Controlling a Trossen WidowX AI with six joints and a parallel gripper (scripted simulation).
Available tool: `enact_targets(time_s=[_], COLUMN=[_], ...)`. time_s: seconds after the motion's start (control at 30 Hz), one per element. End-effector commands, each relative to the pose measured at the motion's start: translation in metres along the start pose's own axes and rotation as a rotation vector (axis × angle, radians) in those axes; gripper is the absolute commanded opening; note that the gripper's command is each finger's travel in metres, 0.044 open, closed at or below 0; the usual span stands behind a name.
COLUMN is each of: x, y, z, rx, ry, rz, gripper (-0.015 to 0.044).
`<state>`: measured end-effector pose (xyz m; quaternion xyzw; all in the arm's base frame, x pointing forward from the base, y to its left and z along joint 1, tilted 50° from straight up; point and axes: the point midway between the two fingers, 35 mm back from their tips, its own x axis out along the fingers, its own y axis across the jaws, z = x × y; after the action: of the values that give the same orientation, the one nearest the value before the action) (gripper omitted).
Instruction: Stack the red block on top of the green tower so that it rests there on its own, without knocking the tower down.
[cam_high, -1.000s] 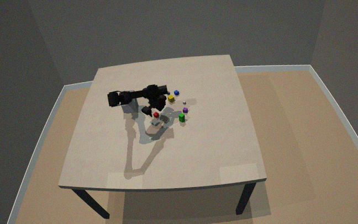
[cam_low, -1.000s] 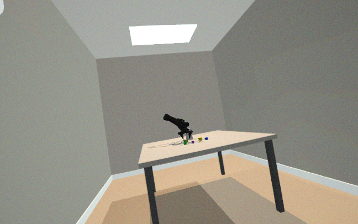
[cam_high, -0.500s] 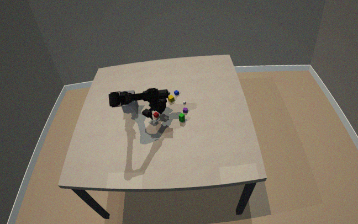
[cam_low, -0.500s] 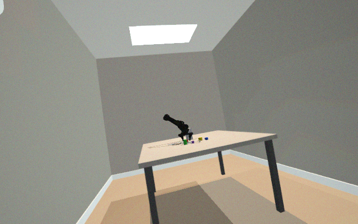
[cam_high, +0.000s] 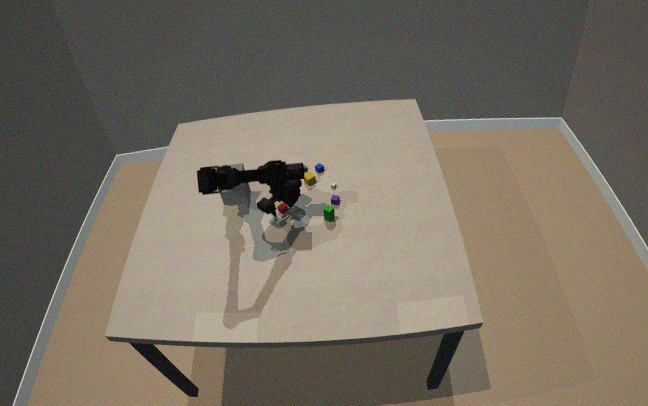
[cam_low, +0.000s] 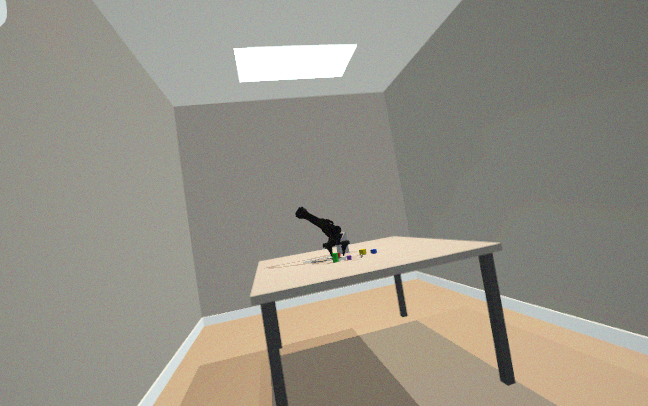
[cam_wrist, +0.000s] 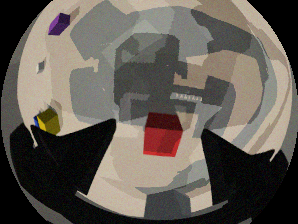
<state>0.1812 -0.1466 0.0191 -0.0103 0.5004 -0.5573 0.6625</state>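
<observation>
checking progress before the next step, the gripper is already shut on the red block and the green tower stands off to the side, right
Not quite. The gripper is open, and its fingers stand wide on either side of the red block, which sits on the table between them, not yet gripped. The wrist view shows this. The green tower does stand off to the side.
</observation>
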Motion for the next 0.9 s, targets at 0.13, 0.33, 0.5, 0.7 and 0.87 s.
enact_targets(time_s=[0.13, 0.33, 0.5, 0.7, 0.87], x=[0.000, 0.000, 0.000, -0.009, -0.028], y=[-0.001, -0.001, -0.001, 0.000, 0.001], z=[-0.001, -0.001, -0.001, 0.000, 0.000], rx=[-0.004, -0.004, -0.004, -0.004, -0.004], ry=[-0.001, -0.001, -0.001, 0.000, 0.001], rz=[-0.004, -0.004, -0.004, -0.003, -0.001], gripper=[0.0256, 0.0118, 0.0085, 0.0000, 0.0000])
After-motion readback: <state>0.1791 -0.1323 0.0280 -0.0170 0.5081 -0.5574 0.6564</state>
